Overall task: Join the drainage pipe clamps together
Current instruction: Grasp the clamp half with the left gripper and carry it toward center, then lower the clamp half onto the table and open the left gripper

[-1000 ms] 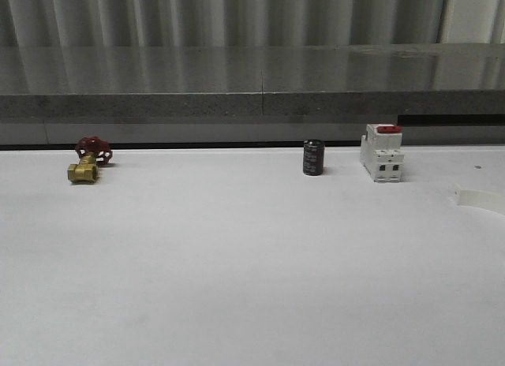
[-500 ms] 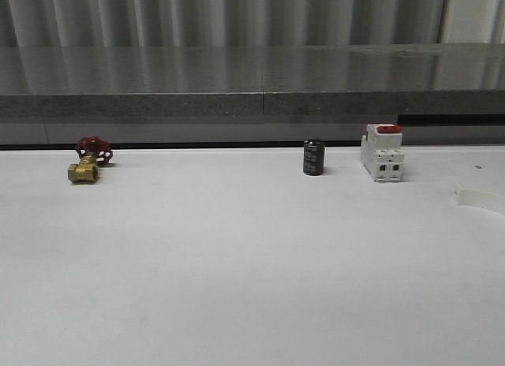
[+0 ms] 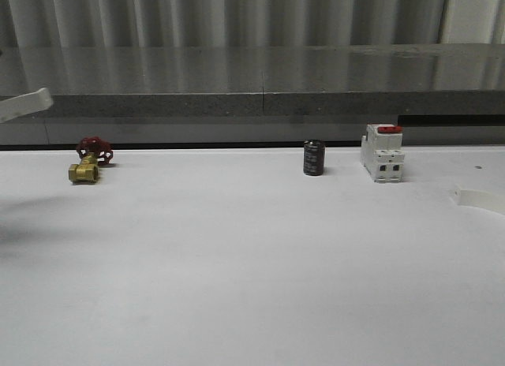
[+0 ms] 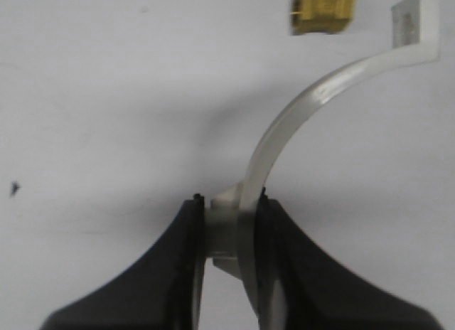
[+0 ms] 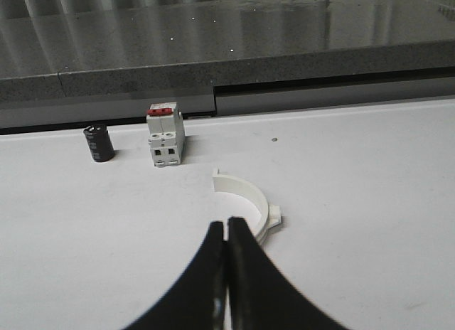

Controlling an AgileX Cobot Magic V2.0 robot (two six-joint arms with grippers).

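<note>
One half of the drainage pipe clamps, the held half-ring (image 4: pixel 284 131), is pinched in the left gripper (image 4: pixel 231 234): the dark fingers (image 4: pixel 188 237) are closed on the small outer tab at the middle of the arc, and the band curves up and away from them to a flat end flange. In the front view a pale tip of this piece (image 3: pixel 24 104) is seen raised at the far left edge, well above the table (image 3: pixel 237 263), so the left arm is judged to be lifted and carrying it. Beyond the flange, on the table, lies a brass valve (image 4: pixel 323 13), which stands apart from the piece.

Further right, a black cylinder (image 3: pixel 313 158) and a red-topped breaker (image 3: pixel 382 153) stand along the back of the table, clear of both halves.

The second piece, the resting half-ring (image 5: pixel 249 202), lies flat on the table just ahead of the right gripper (image 5: pixel 227 234), slightly to its right side, its open side turned to the left, with one end far from the fingers and the other near them. In the front view its edge (image 3: pixel 477 199) shows at the far right. The right gripper's jaws are pressed together with nothing between them, and they hover well above the table, pointing nearly level.

The coming move is judged to turn on this: the right arm is by far the nearer to the resting half, which must be gripped before the two flanged ends can be brought face to face. The two halves are well apart.
</note>
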